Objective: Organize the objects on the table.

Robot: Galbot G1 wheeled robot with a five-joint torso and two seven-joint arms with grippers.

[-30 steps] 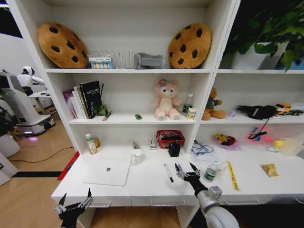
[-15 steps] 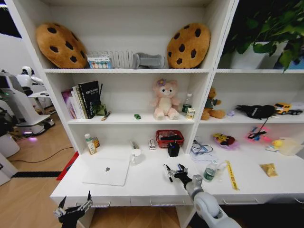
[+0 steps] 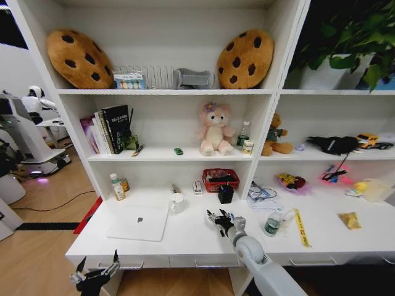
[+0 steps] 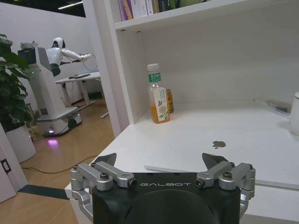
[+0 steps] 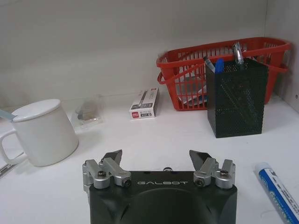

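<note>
Right gripper point(image 3: 221, 219) low over the middle of the desk point(image 3: 191, 243), between front edge and back wall, fingers spread, nothing held. Blue pen point(image 5: 276, 189) flat on the desk just beside it, off toward the bottle point(image 3: 273, 223), on the robot's right. Long axis roughly front edge to back, slightly slanted, so about in line with the way the fingers point and across their closing line. Calls, probably, for a short sidestep to the right rather than a turn of the wrist. Mesh cup point(image 5: 237, 100) ahead and to the right near the back wall. Black pen on the desk just under the right gripper. Left gripper point(image 3: 94, 271) parked below the front-left corner, also spread and empty, nearer the laptop point(image 3: 139, 223) than any pen.
</note>
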